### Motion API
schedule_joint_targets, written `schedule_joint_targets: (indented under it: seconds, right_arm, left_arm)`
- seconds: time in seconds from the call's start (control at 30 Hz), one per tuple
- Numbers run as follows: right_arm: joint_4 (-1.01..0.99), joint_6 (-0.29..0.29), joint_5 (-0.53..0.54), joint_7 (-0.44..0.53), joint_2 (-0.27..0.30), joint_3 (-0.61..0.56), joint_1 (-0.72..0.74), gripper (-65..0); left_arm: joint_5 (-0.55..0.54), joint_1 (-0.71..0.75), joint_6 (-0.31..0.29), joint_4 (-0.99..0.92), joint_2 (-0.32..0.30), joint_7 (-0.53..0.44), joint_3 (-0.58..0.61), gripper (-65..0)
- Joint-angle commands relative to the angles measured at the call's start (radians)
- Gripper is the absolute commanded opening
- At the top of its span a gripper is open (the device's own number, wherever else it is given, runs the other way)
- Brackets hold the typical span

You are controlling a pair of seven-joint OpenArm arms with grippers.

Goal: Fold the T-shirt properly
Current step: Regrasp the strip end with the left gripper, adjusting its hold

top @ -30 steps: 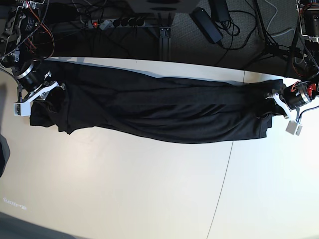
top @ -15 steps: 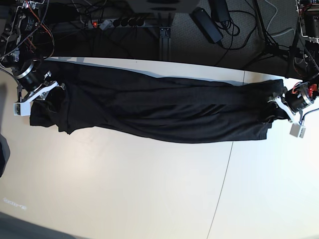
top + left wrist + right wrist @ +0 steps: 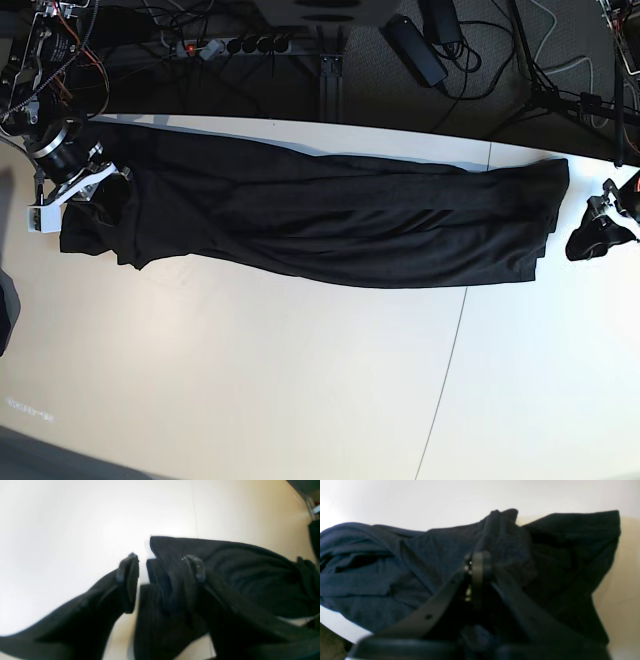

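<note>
Beside open left hand (image 3: 590,240), T-shirt (image 3: 330,220) apart

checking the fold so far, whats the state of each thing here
T-shirt: stretched into a long wrinkled band across the table.
Left gripper: jaws open, off the cloth's end.
Right gripper: jaws shut on the T-shirt's other end.
</note>
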Motion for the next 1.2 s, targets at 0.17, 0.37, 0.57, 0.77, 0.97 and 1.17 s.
schedule_joint_targets:
  seconds: [0.17,0.37,0.57,0.77,0.97,1.17]
  right_arm:
    - [0.014,0.068,0.015,0.023,0.015,0.005,0.007,-65.0]
    - [0.014,0.068,0.015,0.022,0.015,0.005,0.007,-65.0]
    - [0.014,0.068,0.015,0.022,0.015,0.005,0.007,-65.0]
    - [0.014,0.068,0.015,0.022,0.015,0.005,0.007,-65.0]
    - [0.014,0.068,0.015,0.022,0.015,0.005,0.002,-65.0]
    - [0.014,0.068,0.015,0.021,0.015,0.005,0.002,-65.0]
  left_arm:
    - [-0.013,0.068,-0.017,-0.001,-0.003,-0.03,-0.006,-22.3]
    - [-0.027,0.071,-0.017,-0.084,-0.003,-0.033,-0.006,-22.3]
    - [-0.058,0.069,-0.017,-0.151,-0.003,-0.032,-0.006,-22.3]
    - [-0.183,0.055,-0.017,-0.205,-0.003,0.058,-0.006,-22.3]
    - [-0.301,0.038,-0.017,-0.23,-0.002,0.118,-0.006,-22.3]
    - [-0.257,0.004,-0.017,-0.231,0.006,0.108,-0.006,-22.3]
